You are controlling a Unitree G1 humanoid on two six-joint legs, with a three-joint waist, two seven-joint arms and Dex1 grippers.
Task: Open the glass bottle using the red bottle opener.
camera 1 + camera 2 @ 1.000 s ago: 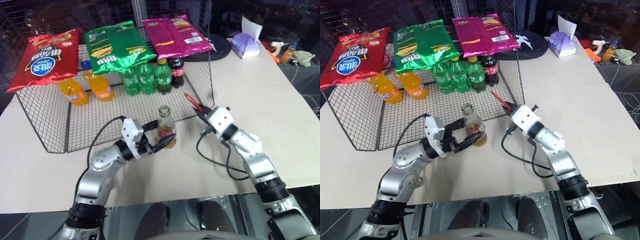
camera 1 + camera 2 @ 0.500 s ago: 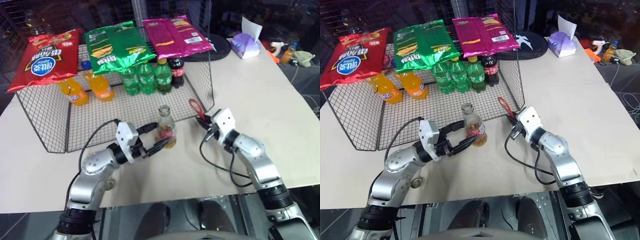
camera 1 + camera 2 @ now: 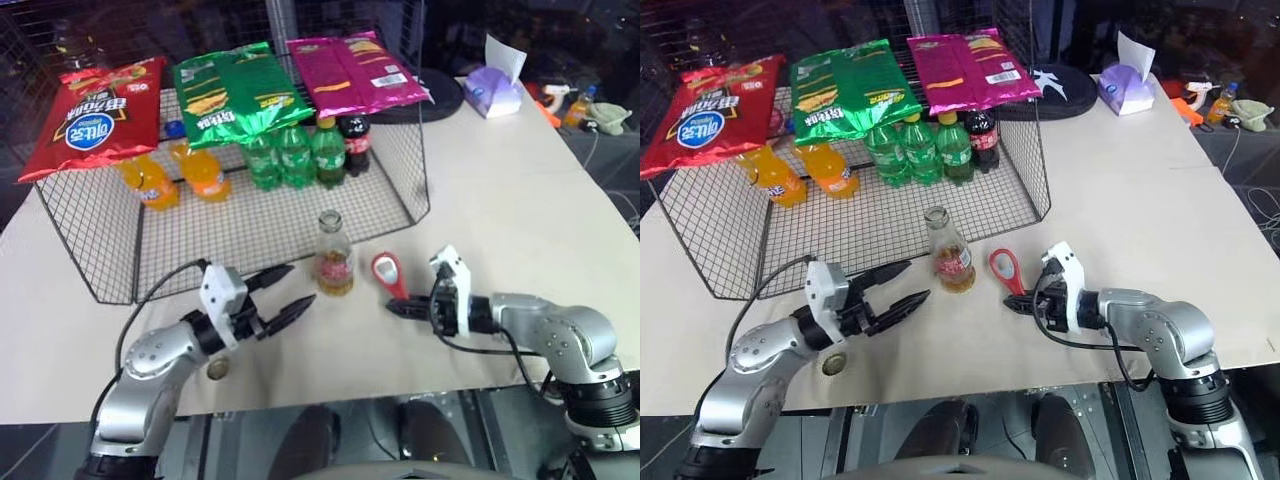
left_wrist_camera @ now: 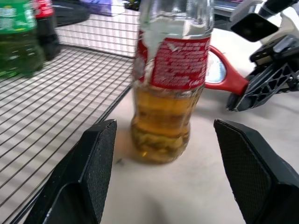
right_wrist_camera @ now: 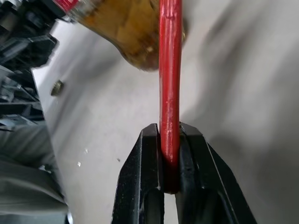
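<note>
The left gripper (image 3: 283,296) has drawn back from the glass bottle (image 3: 333,256), fingers wide. The right gripper (image 3: 398,305), pinching the red bottle opener (image 3: 388,273), has lowered it to the table (image 3: 520,210) beside the bottle.

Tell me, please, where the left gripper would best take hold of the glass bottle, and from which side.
Probably at the labelled body of the glass bottle, coming level from the robot's left. It stands upright on the table, and the left gripper already faces it with open fingers, so the narrow neck stays free for the red bottle opener.
</note>
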